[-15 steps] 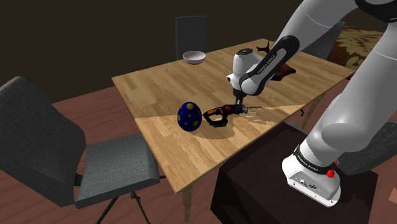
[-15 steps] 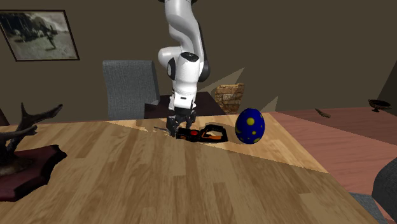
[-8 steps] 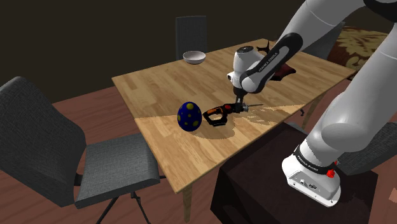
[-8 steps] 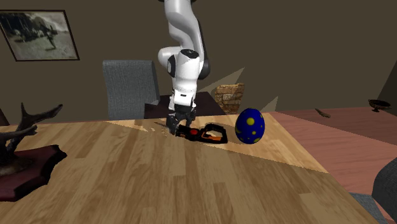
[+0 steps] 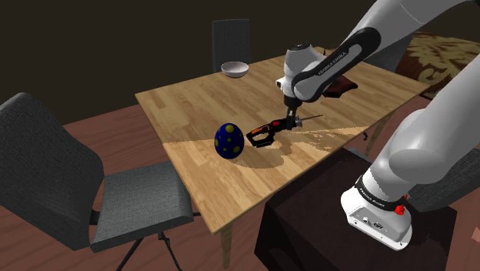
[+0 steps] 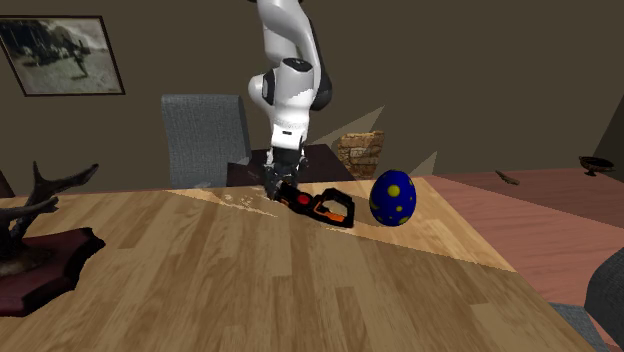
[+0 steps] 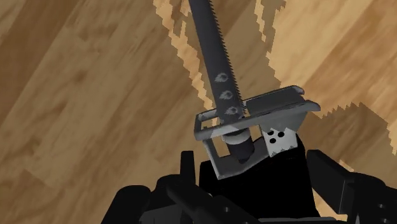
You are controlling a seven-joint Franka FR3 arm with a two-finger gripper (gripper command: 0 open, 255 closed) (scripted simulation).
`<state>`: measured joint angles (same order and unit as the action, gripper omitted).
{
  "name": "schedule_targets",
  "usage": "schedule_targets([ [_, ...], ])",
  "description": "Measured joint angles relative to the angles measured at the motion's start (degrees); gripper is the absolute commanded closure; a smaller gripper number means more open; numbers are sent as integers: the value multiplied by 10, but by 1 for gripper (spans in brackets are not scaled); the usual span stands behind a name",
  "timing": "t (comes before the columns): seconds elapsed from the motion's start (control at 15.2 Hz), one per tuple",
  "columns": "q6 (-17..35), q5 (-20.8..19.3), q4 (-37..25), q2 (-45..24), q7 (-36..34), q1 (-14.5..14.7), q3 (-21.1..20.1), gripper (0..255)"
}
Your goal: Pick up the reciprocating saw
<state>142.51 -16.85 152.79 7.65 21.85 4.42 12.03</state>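
The reciprocating saw (image 5: 260, 133) is black and orange with a grey toothed blade (image 7: 213, 57). It hangs tilted just above the wooden table (image 5: 192, 96), handle end lowest, and casts a shadow below it. My gripper (image 5: 291, 122) is shut on its front end, behind the metal shoe (image 7: 254, 114). In the second exterior view the gripper (image 6: 280, 188) holds the raised end of the saw (image 6: 325, 207). In the wrist view the black fingers (image 7: 188, 167) clasp the saw's dark body, and the blade points away from the hand.
A blue egg with yellow dots (image 5: 229, 139) stands right beside the saw's handle. A white bowl (image 5: 235, 69) sits at the table's far edge. An antler piece on a dark base (image 6: 30, 240) lies at another corner. Grey chairs (image 5: 69, 181) flank the table.
The arm has risen and drawn the saw's front end up off the table. The saw now hangs tilted, where before it lay flat. The egg has not moved.
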Motion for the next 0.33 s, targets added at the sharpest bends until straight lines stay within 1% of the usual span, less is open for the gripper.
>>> schedule_targets([
  [0.33, -42, 4, -7, 35, 6, 1, -2, 255],
])
